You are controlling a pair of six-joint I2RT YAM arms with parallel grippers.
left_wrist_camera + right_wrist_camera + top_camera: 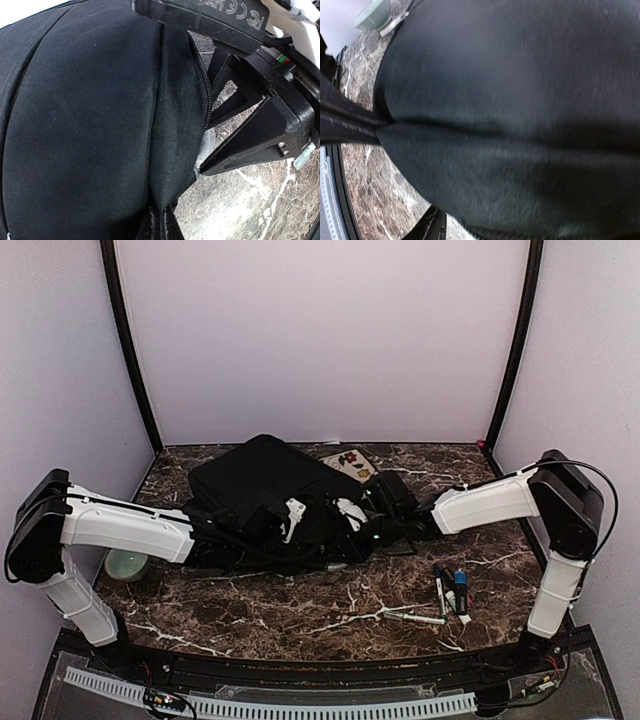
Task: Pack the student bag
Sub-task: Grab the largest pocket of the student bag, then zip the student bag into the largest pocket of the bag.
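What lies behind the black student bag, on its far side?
A pale card with flower pictures pokes out behind the student bag; any part under the bag is hidden.

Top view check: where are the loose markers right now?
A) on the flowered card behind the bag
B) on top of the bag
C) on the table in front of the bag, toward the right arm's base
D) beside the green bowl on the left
C: the markers lie on the bare marble table, apart from the student bag and close to the right arm.
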